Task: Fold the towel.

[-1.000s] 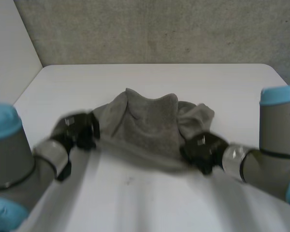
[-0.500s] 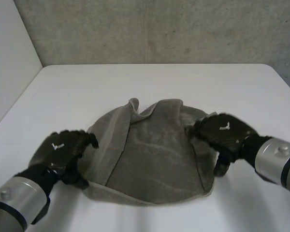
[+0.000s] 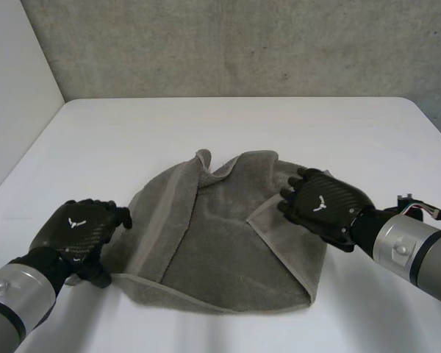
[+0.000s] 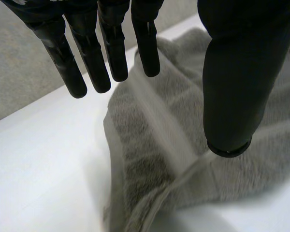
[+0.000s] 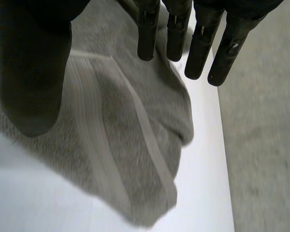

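Grey terry towel (image 3: 220, 250), rumpled and ribbed-hemmed, on smooth white table (image 3: 206, 125).

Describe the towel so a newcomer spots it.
On the white table, the towel lies with the left hand at one side and the right hand over the other. It is the only cloth there: grey-brown, rumpled, pale-banded edges, side flaps turned inward.

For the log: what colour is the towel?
The towel is plain grey with a flat border band; best in left wrist view.
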`<move>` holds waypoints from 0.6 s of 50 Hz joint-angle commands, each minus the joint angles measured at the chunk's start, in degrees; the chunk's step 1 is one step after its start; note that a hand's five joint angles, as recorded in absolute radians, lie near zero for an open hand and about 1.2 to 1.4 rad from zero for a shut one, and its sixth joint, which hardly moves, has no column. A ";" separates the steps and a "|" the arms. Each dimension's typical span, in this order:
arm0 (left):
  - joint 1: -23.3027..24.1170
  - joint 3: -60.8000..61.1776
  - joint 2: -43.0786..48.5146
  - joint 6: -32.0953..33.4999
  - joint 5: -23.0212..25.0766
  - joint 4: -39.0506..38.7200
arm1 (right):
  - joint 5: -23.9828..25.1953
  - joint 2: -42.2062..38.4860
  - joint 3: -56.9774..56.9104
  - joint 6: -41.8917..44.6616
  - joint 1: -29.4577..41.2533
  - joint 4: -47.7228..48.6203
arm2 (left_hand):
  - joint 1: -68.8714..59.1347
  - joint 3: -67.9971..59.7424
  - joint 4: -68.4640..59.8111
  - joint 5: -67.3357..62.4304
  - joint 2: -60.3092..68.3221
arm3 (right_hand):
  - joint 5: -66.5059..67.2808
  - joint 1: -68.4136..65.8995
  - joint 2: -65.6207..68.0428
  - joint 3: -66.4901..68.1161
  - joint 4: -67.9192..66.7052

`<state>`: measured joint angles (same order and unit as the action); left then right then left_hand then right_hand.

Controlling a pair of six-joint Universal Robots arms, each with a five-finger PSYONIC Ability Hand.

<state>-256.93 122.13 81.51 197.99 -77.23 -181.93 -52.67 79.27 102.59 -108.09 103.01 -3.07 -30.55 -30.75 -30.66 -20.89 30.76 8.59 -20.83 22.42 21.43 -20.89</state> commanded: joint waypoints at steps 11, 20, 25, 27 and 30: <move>-11.75 6.72 1.63 10.05 11.75 -0.80 | 5.13 -11.76 -8.10 4.81 3.41 -0.09 | -4.39 -4.19 -4.28 -4.05 4.18 | 0.91 1.33 -2.92 -1.93 1.39; -12.01 6.72 6.02 10.05 12.54 -1.15 | 1.35 -18.10 -12.33 9.13 5.00 -0.88 | -5.06 -4.86 -4.95 -4.72 4.85 | 1.25 0.99 -2.58 -1.59 1.05; -12.19 6.54 7.35 10.05 12.54 -2.20 | 1.87 -20.82 -13.73 11.85 5.79 -0.80 | -9.77 -9.58 -9.66 -9.43 9.57 | 1.25 0.99 -2.58 -1.59 1.05; -12.19 6.54 7.61 10.05 12.45 -2.55 | 1.87 -21.61 -14.17 11.94 5.88 -0.88 | -12.13 -11.93 -12.02 -11.79 11.92 | 1.25 0.99 -2.58 -1.59 1.05; -12.19 6.63 8.22 10.05 12.54 -3.17 | 1.87 -22.93 -14.87 11.94 6.06 -0.97 | -13.98 -13.78 -13.87 -13.64 13.77 | 1.25 0.99 -2.58 -1.59 1.05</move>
<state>-269.09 128.70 88.95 208.03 -64.67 -184.16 -51.10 58.39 88.77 -96.57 108.79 -3.99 -36.75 -36.64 -36.60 -26.54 36.80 9.19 -20.83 22.42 21.43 -20.89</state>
